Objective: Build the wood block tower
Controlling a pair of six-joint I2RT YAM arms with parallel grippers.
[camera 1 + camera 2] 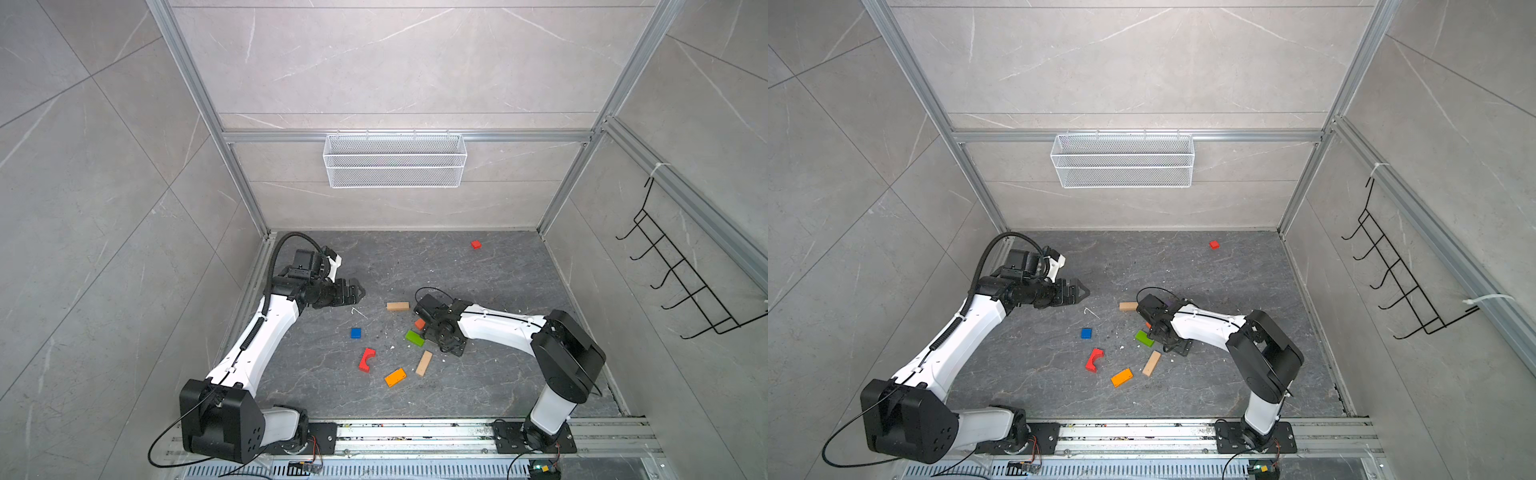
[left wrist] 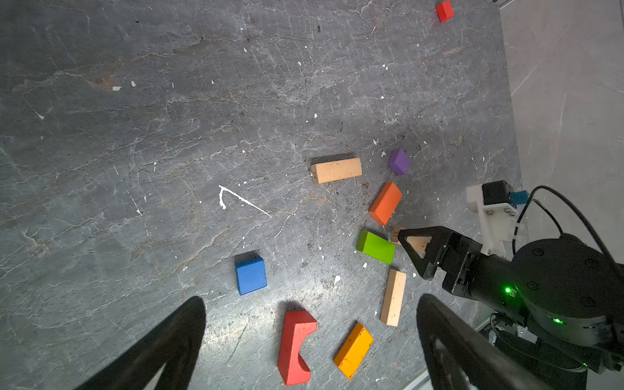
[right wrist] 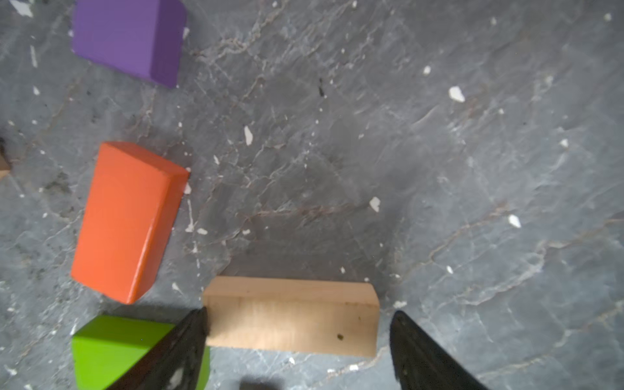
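Observation:
No wood block tower stands in view; its blocks lie singly on the dark floor (image 1: 478, 374). My right gripper (image 3: 300, 317) points down, open around a tan bar (image 3: 290, 317). One finger touches the bar's end and the other stands a little apart from it. Beside it lie a green block (image 1: 414, 338), an orange-red block (image 3: 125, 219) and a purple block (image 3: 128, 40). My left gripper (image 1: 360, 291) hovers open and empty at the left. A second tan bar (image 1: 397, 306) lies between the two grippers.
Toward the front lie a blue cube (image 1: 355, 333), a red arch (image 1: 366, 359), an orange block (image 1: 395, 377) and another tan bar (image 1: 424, 363). A small red cube (image 1: 476, 244) sits far back right. A wire basket (image 1: 395, 160) hangs on the back wall.

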